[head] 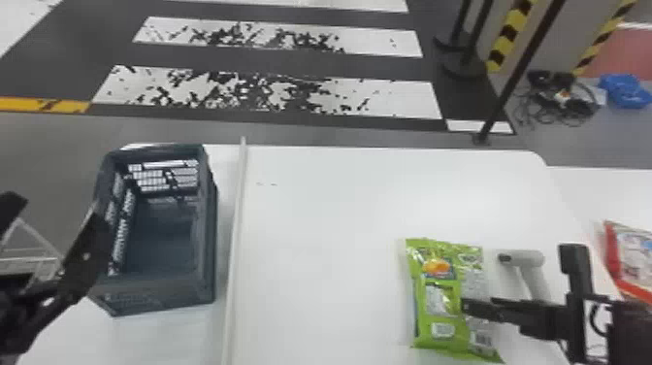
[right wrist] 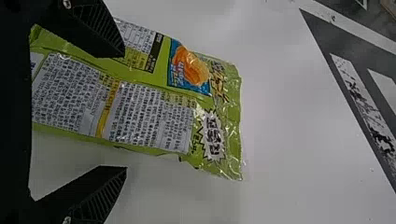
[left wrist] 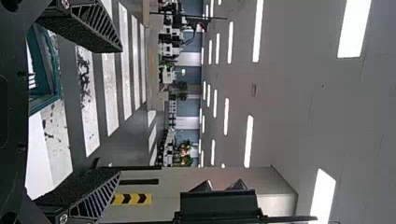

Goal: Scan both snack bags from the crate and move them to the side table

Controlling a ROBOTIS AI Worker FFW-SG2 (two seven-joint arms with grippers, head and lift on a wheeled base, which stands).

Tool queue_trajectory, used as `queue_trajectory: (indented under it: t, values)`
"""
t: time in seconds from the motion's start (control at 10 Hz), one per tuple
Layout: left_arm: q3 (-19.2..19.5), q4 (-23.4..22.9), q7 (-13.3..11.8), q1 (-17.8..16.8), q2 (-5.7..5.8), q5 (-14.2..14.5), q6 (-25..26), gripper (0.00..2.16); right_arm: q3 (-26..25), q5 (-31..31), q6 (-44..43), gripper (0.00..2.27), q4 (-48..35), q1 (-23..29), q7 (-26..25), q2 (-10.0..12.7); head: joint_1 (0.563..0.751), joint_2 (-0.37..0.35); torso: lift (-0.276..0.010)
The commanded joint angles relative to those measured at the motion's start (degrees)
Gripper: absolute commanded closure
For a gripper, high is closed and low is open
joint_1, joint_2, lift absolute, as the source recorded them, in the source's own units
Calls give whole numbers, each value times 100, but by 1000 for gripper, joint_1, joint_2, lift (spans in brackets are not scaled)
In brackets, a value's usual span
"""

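Note:
My left gripper [head: 56,208] is open beside the left wall of the dark crate [head: 210,242]; the left wrist view also shows this gripper [left wrist: 120,111] with its fingers apart and part of the crate [left wrist: 45,70]. A green snack bag [head: 439,303] lies flat on the table. Over its right side is one finger of my open right gripper [head: 519,279]. In the right wrist view, that gripper [right wrist: 124,111] has one finger across the bag [right wrist: 149,114] and the other beyond its edge. The pale handheld scanner [head: 529,259] lies right of the bag.
A red-edged snack bag [head: 630,259] lies at the far right, on the adjoining white side table [head: 601,187]. A raised white strip [head: 236,218] runs along the main table [head: 330,218] between the crate and the green bag. Dark posts stand on the floor behind.

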Motion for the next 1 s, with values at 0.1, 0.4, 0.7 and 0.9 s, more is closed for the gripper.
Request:
queue_trajectory:
  t: [0.1,0.4,0.7,0.9]
  values:
    - [13,19,0,-5,8,0,21,70,248,233,-137,228,429,-251,273,-22,695,-22,-29]
    - [13,45,0,-31,8,0,38,70,309,321,-312,2240,403,-260,361,-40,695,-9,-29]
    - [4,36,0,-31,8,0,21,70,160,101,-242,2240,-300,100,414,-40,695,-5,-29]
    - [4,45,0,-31,-1,0,38,70,-33,-171,215,2240,-1276,461,423,-31,695,12,-29]
